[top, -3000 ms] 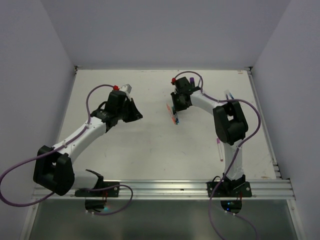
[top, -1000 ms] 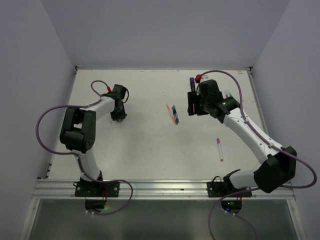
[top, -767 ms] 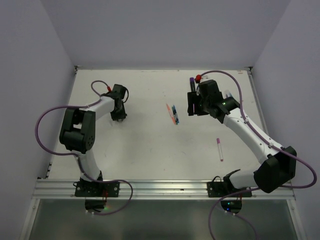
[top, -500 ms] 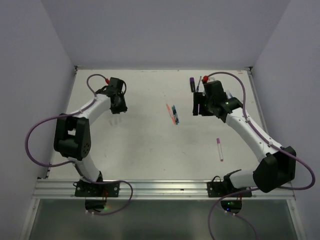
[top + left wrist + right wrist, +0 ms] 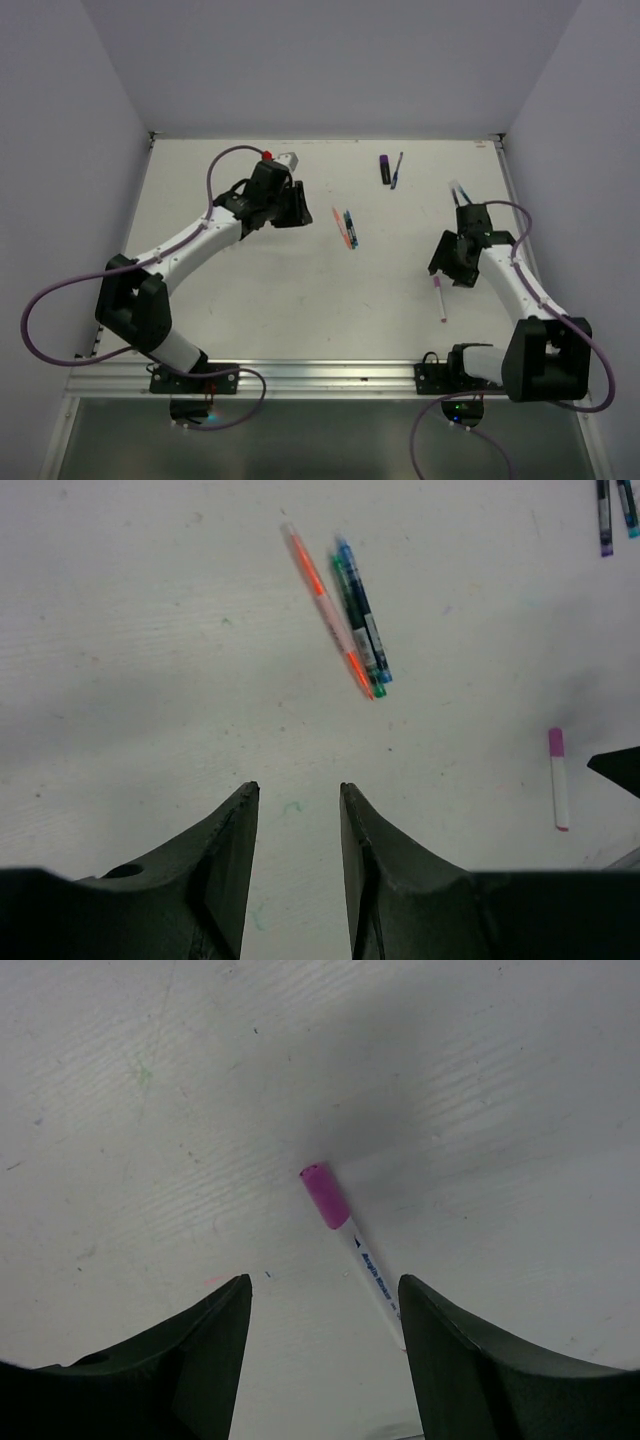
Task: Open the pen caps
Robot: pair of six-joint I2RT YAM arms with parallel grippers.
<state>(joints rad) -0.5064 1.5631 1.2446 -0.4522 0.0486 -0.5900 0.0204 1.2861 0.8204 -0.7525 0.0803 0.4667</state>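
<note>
My left gripper [image 5: 298,214] [image 5: 297,790] stands open and empty above bare table, left of a thin orange pen [image 5: 341,226] [image 5: 324,608] and a blue and green pen pair [image 5: 349,229] [image 5: 360,620] lying side by side. Over a white pen [image 5: 441,300] [image 5: 372,1272] my right gripper [image 5: 447,268] [image 5: 322,1282] hangs open; the pen's pink cap [image 5: 325,1196] [image 5: 555,742] lies just ahead of the fingertips, still on the pen. A stubby purple marker [image 5: 384,168] [image 5: 604,514] and a blue pen [image 5: 397,170] [image 5: 628,505] rest at the far side.
Two more pens lie near the table's right edge [image 5: 525,250], beside the right forearm. White walls close off the table at the back and sides. A metal rail [image 5: 330,375] runs along the near edge.
The left arm shifted toward the middle pens and its jaws widened. The right arm pulled back from the purple marker and rose to a spot over the pink-capped pen.
</note>
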